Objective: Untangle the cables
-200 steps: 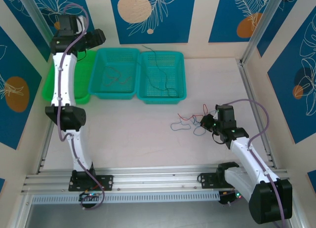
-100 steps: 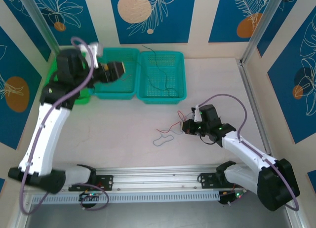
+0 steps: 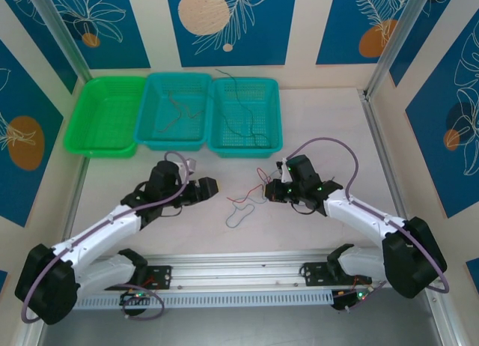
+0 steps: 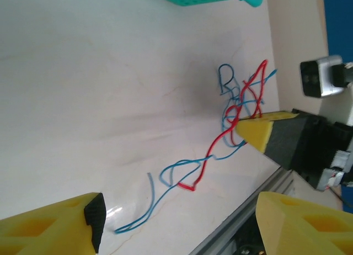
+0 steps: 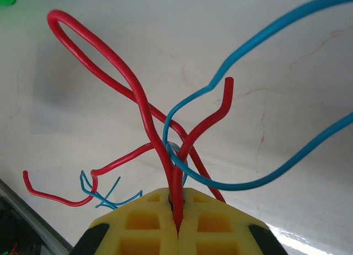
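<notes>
Right gripper (image 3: 271, 194) is clamped hard just in front of the right teal basket (image 3: 247, 153). Its wrist view shows the catch: the red cable (image 5: 138, 106) doubled into the shut seam of the fingers, with the blue cable (image 5: 259, 51) looped round it right at the tips. Left gripper (image 3: 212, 186) sits off that basket's front-left corner, jaws spread wide, nothing in them, facing the knot. The loose tails of the cables (image 3: 241, 211) lie on the table (image 3: 329, 129) in front of the basket, between the two grippers.

Here's the danger: with blue wound round red at the pinch, a pull from the right side looks likely to cinch the knot, not open it. The tails are twisted together too, so the left fingers could close on both colours at once, and wire this thin and flat may simply slip out.

Round about: dark cables (image 3: 243, 121) lie inside that basket, the middle teal basket (image 3: 172, 145) is next to it, the green basket (image 3: 97, 151) beyond. The basket's front wall, close behind the knot, limits a pull that way, and the rail (image 3: 239, 265) opposite could snag dragged tails
</notes>
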### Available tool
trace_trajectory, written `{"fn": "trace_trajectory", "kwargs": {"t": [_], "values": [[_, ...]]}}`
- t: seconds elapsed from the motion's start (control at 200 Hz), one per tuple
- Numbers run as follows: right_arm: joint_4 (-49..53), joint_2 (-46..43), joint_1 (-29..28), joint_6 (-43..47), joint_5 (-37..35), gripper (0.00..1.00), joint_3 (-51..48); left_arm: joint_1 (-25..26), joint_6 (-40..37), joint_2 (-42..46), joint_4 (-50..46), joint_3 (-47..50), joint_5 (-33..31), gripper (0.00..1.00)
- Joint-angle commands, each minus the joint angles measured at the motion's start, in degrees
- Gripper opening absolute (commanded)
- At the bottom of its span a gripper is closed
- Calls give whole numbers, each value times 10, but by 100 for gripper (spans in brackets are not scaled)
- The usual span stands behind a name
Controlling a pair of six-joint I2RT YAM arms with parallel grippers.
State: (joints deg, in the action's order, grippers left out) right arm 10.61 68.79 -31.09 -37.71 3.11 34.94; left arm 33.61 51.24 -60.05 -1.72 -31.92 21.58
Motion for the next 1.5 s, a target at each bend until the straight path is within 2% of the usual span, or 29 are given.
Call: {"fn": "trace_trajectory", "kwargs": {"t": [0.0, 0.2, 0.42, 0.47, 0.535, 0.62, 0.85, 1.085, 1.2, 1.27, 1.365, 1.415, 1.495], "values": [[-10, 11, -6, -16, -7, 0, 18, 24, 52, -30, 111, 4, -9, 72], [-11, 24, -12, -25, -26, 0, 25, 51, 86, -118, 192, 7, -15, 69], [-4, 24, -13, -32, -34, 0, 29, 67, 94, -168, 189, -2, -35, 59], [-1, 24, -13, -32, -36, 0, 29, 70, 98, -175, 197, 2, -32, 54], [1, 24, -13, -34, -39, 0, 29, 73, 106, -183, 217, 6, -25, 40], [3, 24, -13, -37, -43, 0, 28, 78, 112, -184, 224, 6, -25, 29], [-7, 31, -13, -52, -39, 0, 28, 78, 119, -186, 234, 2, -25, 27], [-28, 44, -14, -73, -11, 0, 23, 79, 126, -198, 260, 3, -18, 0], [-27, 51, -13, -74, -21, 0, 25, 74, 91, -188, 225, -9, -16, 0], [6, 53, -13, -76, -79, 9, 29, 68, 64, -168, 186, -20, -24, 0], [84, 64, 4, -114, -184, 31, 31, 51, 39, -138, 139, -41, -20, 0], [109, 70, 28, -131, -197, 37, 24, 41, 28, -121, 113, -52, -22, 0], [117, 62, 60, -126, -177, 39, 8, 32, 17, -98, 82, -60, -32, 0]]}}
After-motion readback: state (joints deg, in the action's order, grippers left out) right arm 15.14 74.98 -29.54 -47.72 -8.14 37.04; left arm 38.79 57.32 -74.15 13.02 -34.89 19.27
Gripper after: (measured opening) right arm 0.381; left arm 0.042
